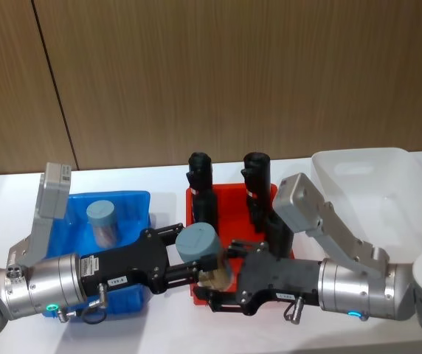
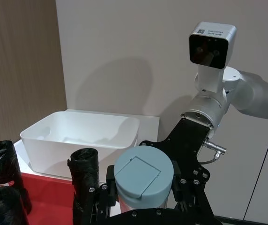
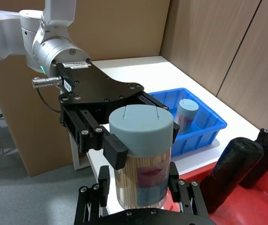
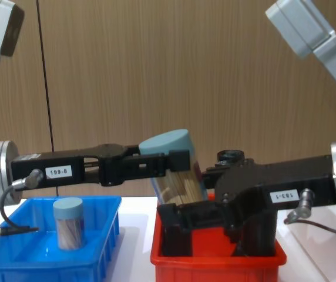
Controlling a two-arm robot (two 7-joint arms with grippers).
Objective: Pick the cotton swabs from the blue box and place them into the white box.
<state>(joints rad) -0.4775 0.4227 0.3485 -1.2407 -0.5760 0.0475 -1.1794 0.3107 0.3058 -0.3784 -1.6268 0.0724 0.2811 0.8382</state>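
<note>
Above the near left corner of a shallow red plastic bin [image 1: 229,190], the left gripper [image 1: 192,251] reaches in from the left with its black fingers [image 3: 113,150] clamped on either side of the flat pale blue-grey lid of a small clear cylindrical jar of cotton swabs [image 1: 198,242]. It holds the jar in the air, tilted in the chest view. The right gripper [image 1: 226,274] comes in from the opposite side and sits around the jar's clear lower body, just under the left gripper. It has not yet closed on the jar. Behind the two grippers, tall black rolls [image 1: 198,184] stand upright in the red bin. To the robot's left, a shallow bright blue plastic box [image 1: 133,203] with ribbed sides sits beside the red bin on the white tabletop [image 1: 12,199]. It holds a second lidded jar of swabs [image 1: 102,221], standing upright. To the robot's right, a translucent white plastic box [image 1: 410,192] with smooth tall walls stands on the far side of the red bin, well apart from the held jar. Brown wood panelling [image 1: 211,74] backs the scene.
</note>
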